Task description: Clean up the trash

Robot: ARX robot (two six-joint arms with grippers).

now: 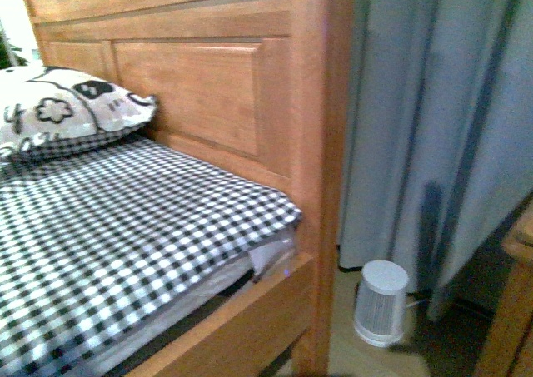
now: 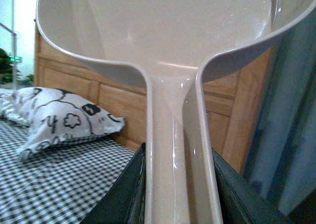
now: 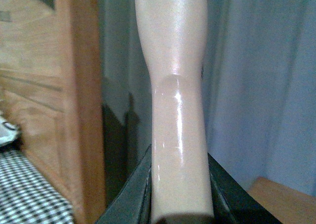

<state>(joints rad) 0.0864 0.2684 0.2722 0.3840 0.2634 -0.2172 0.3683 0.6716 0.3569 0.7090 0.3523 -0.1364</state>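
My left gripper [image 2: 180, 194] is shut on the handle of a beige dustpan [image 2: 163, 31], whose empty pan fills the upper part of the left wrist view, held up in front of the headboard. My right gripper [image 3: 180, 194] is shut on a beige brush handle [image 3: 175, 85], which stands up in front of the grey curtain. Neither arm shows in the front view. No crumpled white wad of trash shows in any view.
A bed with a black-and-white checked sheet [image 1: 108, 235] and a wooden headboard [image 1: 191, 77] fills the left. A printed white pillow [image 1: 58, 111] lies at its head. A grey curtain [image 1: 433, 102] hangs to the right, with a small white canister [image 1: 381, 302] on the floor and wooden furniture [image 1: 512, 310] at far right.
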